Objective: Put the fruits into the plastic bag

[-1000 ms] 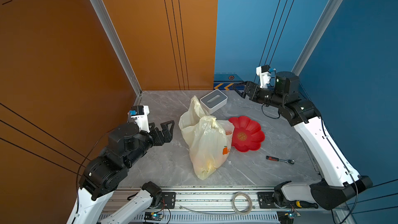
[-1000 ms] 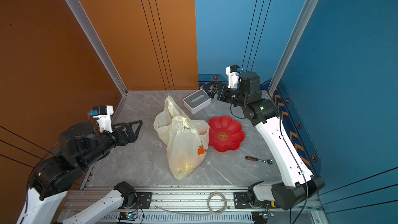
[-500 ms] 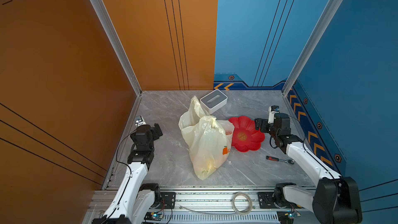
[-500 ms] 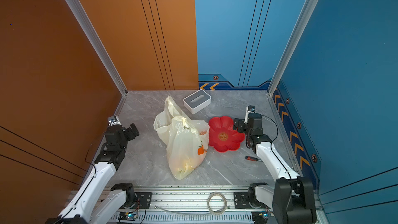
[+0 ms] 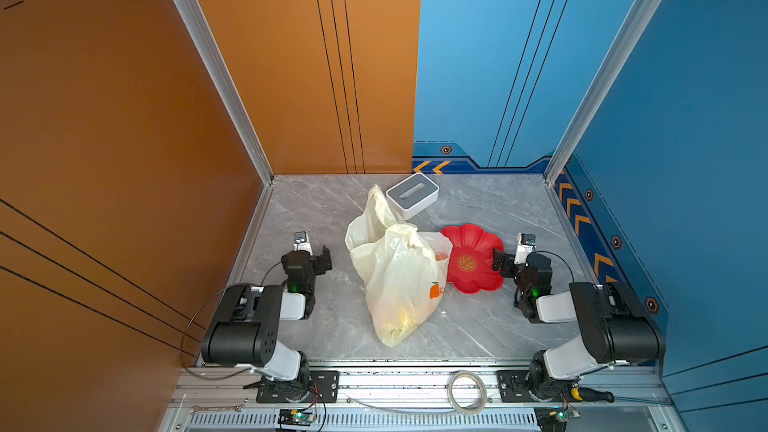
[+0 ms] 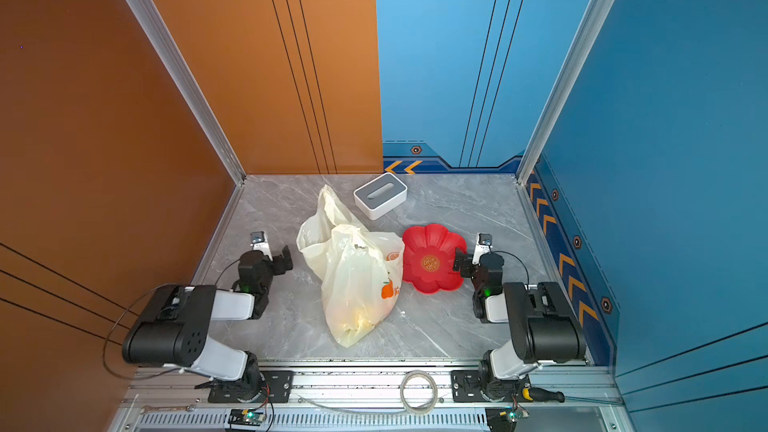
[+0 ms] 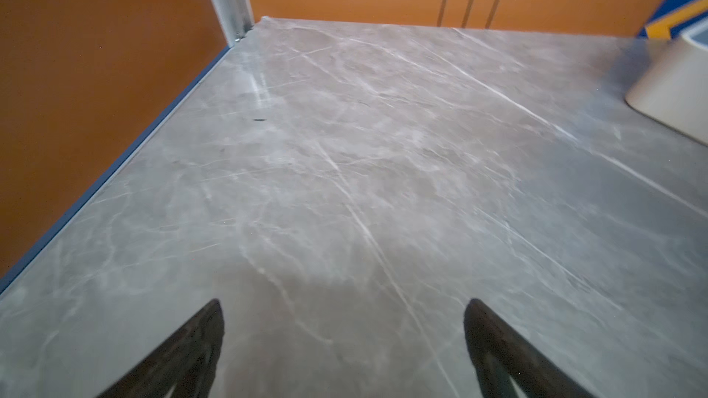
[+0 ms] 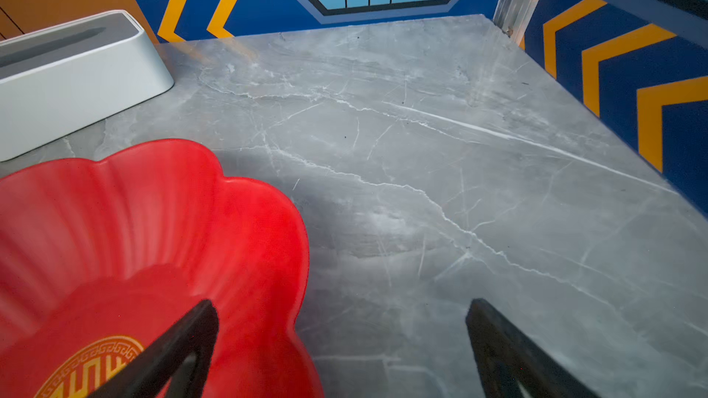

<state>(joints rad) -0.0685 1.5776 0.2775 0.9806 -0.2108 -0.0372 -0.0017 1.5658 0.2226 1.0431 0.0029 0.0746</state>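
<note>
Bulging plastic bag (image 5: 395,284) beside dish (image 5: 471,238)

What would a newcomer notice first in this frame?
The crinkly cream-yellow plastic bag lies slumped mid-table, something yellow showing through its near end. On its right sits an empty red flower-shaped dish, with a white-and-grey box behind the bag. The left gripper and right gripper rest low at either side, open and empty.

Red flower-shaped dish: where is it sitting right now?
In both top views the red dish lies right of centre, just right of the plastic bag and nearer than the white-and-grey box; the open right gripper hangs at its right rim.
</note>
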